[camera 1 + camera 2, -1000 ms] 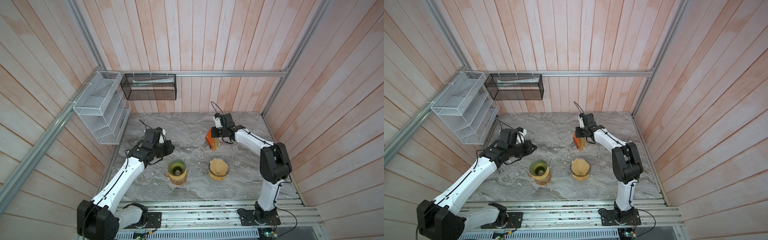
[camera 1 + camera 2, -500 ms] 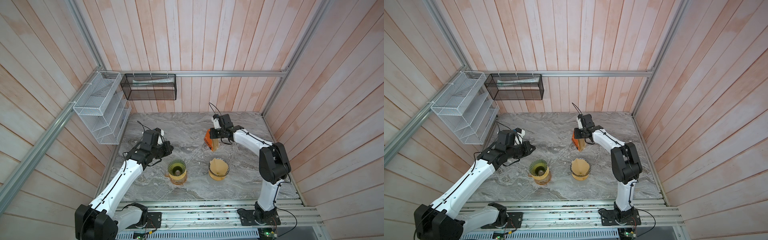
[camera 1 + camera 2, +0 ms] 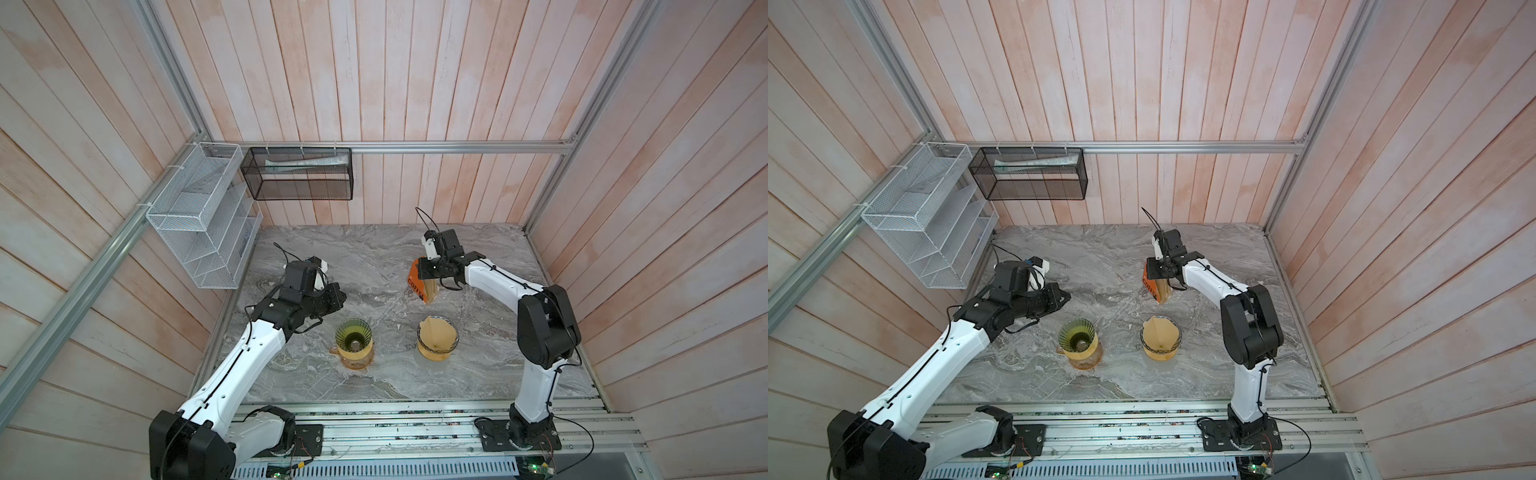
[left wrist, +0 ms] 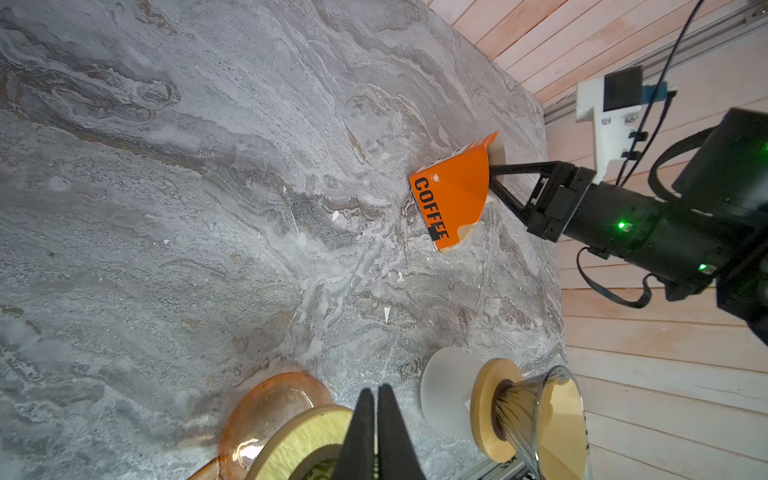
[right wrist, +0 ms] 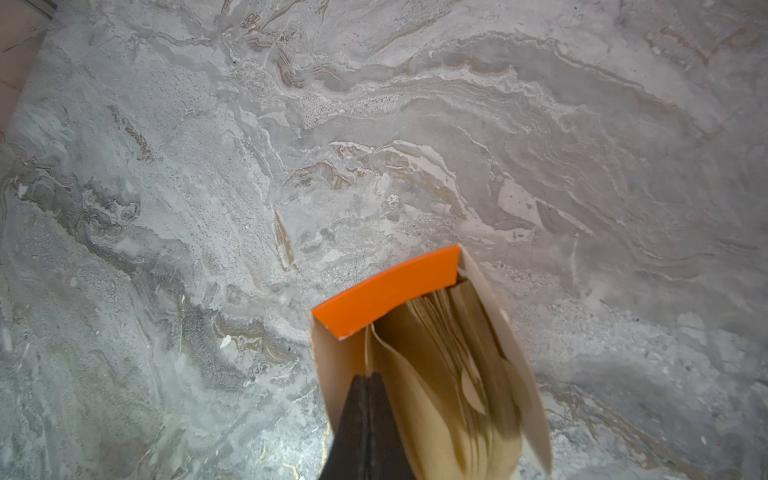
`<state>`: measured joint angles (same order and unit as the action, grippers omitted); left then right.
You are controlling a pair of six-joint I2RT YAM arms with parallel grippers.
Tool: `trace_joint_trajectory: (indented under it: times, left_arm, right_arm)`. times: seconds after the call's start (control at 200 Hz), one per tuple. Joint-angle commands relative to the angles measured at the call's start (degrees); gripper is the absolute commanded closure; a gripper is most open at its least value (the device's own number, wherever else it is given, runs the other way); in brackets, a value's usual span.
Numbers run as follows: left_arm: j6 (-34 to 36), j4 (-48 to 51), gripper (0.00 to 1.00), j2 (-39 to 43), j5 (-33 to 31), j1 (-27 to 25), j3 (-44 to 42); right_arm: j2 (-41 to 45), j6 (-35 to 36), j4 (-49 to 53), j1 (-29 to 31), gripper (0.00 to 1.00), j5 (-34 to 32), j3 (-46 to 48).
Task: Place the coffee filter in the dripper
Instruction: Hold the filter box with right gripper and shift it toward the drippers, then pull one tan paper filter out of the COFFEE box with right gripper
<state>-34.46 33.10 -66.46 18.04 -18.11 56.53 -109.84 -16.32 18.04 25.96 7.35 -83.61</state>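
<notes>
near edge: metal rail [image 3: 415, 417] carries both arm bases. marble table [image 3: 395, 386] lies bare in front of the drippers, with more open slab mid-table between the arms and behind the box up to the back wall.

green dripper [image 3: 345, 332] sits on an amber carafe [image 3: 357, 361], nothing in it. beside it but apart, clear dripper [image 3: 455, 340] has a brown coffee filter [image 3: 434, 334] seated inside.

left gripper [image 4: 376, 411] is pinched closed and empty, hovering near the green dripper's far left side.

farther back, orange filter box [image 3: 415, 280] is tilted, with a filter stack [image 5: 449, 365] inside. right gripper [image 5: 365, 388] is clamped tight at its mouth, on box wall or front filter, cannot tell which.

far: white wire rack [image 3: 199, 216]; black mesh basket [image 3: 297, 189] holds a pale flat packet [image 3: 303, 162].
</notes>
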Motion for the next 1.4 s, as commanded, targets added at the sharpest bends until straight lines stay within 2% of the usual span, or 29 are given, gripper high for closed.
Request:
trace_joint_trajectory:
  times: [0.0, 1.395]
  left_arm:
    - [1.0, -1.3, 0.91, 1.2, 1.0, 0.3, -0.9]
    - [0.5, -2.2, 0.91, 1.0, 1.2, 0.3, -1.4]
  right_arm:
    - [0.1, -0.6, 1.8, 0.5, 1.0, -1.2, 0.1]
    - [7.1, -0.5, 4.1, 1.5, 1.0, -3.8, 3.7]
